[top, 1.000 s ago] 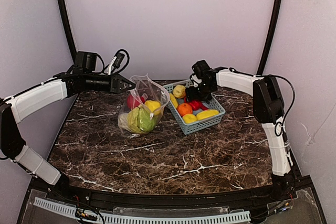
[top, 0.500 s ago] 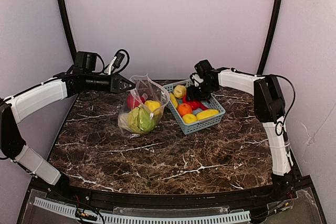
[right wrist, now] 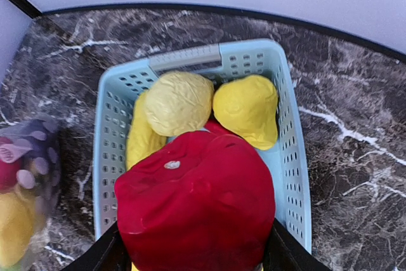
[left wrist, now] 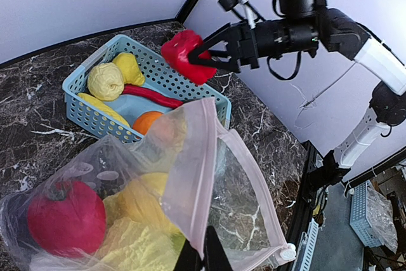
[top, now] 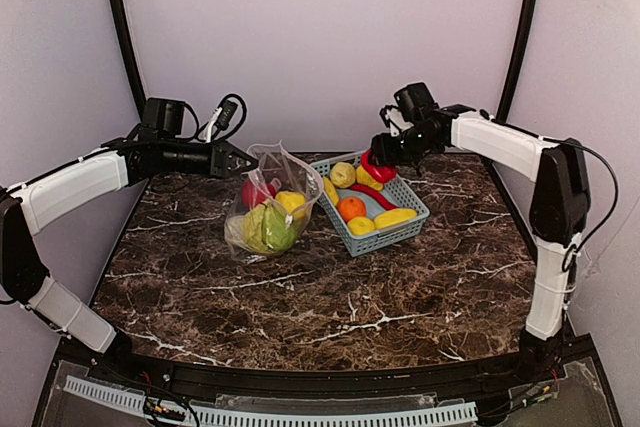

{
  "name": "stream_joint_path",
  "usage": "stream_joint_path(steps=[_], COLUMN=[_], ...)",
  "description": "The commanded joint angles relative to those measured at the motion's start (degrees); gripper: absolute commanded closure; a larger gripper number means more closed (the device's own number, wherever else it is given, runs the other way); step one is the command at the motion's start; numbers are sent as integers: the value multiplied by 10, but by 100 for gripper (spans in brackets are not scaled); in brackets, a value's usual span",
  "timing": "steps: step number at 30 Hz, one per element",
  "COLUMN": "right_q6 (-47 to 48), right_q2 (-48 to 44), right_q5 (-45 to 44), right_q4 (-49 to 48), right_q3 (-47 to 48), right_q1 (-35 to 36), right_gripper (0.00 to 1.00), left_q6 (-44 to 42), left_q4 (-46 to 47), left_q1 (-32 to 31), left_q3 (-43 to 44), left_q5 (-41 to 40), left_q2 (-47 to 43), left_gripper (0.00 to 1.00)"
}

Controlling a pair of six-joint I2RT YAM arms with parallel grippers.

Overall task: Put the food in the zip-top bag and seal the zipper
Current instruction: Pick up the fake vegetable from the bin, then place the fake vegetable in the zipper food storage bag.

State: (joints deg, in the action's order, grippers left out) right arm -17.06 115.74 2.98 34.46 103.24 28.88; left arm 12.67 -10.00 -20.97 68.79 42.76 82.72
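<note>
Starting at my bases, the near half of the table (top: 330, 297) is bare marble from left edge to right edge, open room between my two arms. More bare marble lies right of the basket (top: 392, 233), out to the right edge.

Toward the far edge and the back wall stand two containers just beside each other: bag (top: 270, 209) on the left, basket on the right, one corner turned toward me.

Left gripper (top: 247, 160): my jaws pressed together, pinching the bag's upper lip and holding the mouth up. Zipper (left wrist: 193, 169): unsealed, its pink lips standing apart. Bag contents: a red fruit (left wrist: 66, 217), a yellow piece (left wrist: 143, 198) and the cabbage (left wrist: 136, 252) at the bottom.

Right gripper (left wrist: 200, 58): my jaws part-spread and clamped on a red piece (left wrist: 181, 52), held in the air over the basket, clear of its rim and apart from the bag's mouth. Basket contents: an orange (top: 351, 208), a red chilli (top: 374, 196), a long yellow piece (top: 395, 217), a pale round piece (top: 342, 175) and other yellow pieces.

Hidden or cut off: in my right wrist view the red piece fills the lower frame and covers the basket's near part. Only the outer sides of my fingers (right wrist: 101, 253) show there, at the bottom corners, and the bag is a blur at the left edge. In my left wrist view only my fingertips (left wrist: 212, 256) show at the bottom edge, and the cabbage is cut off there. A dark shape (left wrist: 13, 233) left of the red fruit, behind the film, I cannot make out.
</note>
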Motion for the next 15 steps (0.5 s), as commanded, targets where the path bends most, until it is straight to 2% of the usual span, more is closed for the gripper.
stream_joint_path(steps=[1, 9, 12, 15], right_q6=[0, 26, 27, 29], right_q2=[-106, -219, -210, -177], right_q5=[8, 68, 110, 112], right_q4=[-40, -136, -172, -173], right_q3=[-29, -68, -68, -46], right_q1=[25, 152, 184, 205], right_gripper=[43, 41, 41, 41], left_q6=[-3, -3, -3, -2], left_q4=[1, 2, 3, 4], left_q1=[-1, -1, -2, -1], left_q3=[-5, -6, -7, -7], left_q5=[3, 0, 2, 4], left_q2=[-17, -24, -24, -23], left_gripper=[99, 99, 99, 99])
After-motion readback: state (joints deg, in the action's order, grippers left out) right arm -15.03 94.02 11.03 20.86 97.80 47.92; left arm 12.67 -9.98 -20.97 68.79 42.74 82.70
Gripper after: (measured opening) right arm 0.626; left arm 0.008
